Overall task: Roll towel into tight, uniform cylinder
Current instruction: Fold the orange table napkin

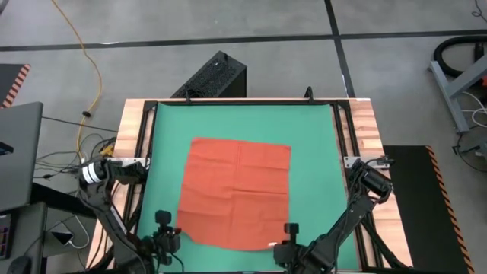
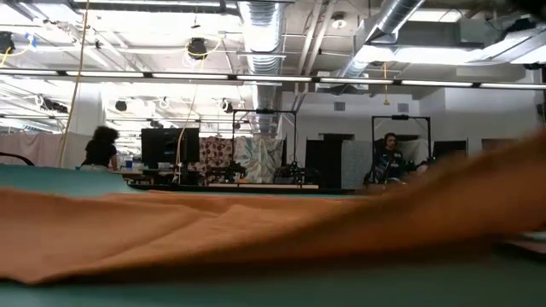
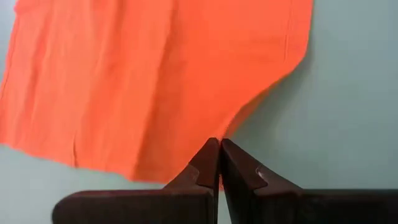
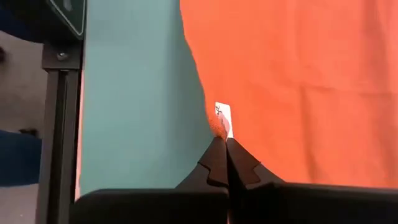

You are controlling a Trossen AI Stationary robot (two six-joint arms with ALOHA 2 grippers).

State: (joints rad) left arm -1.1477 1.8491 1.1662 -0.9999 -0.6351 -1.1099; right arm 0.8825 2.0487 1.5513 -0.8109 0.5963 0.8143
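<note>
The orange-red towel (image 1: 236, 190) lies spread on the green mat (image 1: 167, 125), creased, with its small white tag (image 4: 222, 116) at the near edge. My left gripper (image 1: 169, 232) is at the towel's near left corner, shut. My right gripper (image 1: 289, 232) is at the near right corner, shut beside the tag. In the low view the towel (image 2: 213, 226) fills the foreground and rises toward one side. My left gripper pinches the towel's near edge (image 3: 208, 134) by the near left corner between its two fingers, coming from the table's near side. The rest of the towel lies on the mat beyond the fingers. My right gripper pinches the towel's near edge (image 4: 216, 129) right beside the white tag, near the near right corner, between its two fingers, coming from the table's near side. The towel spreads out beyond the fingers.
A black box (image 1: 217, 74) stands beyond the table's far edge. Metal frame rails (image 1: 144, 152) run along both sides of the mat, with wooden table strips (image 1: 365, 129) outside them. Bare mat shows beyond the towel's far edge. People (image 2: 101, 147) are in the room behind.
</note>
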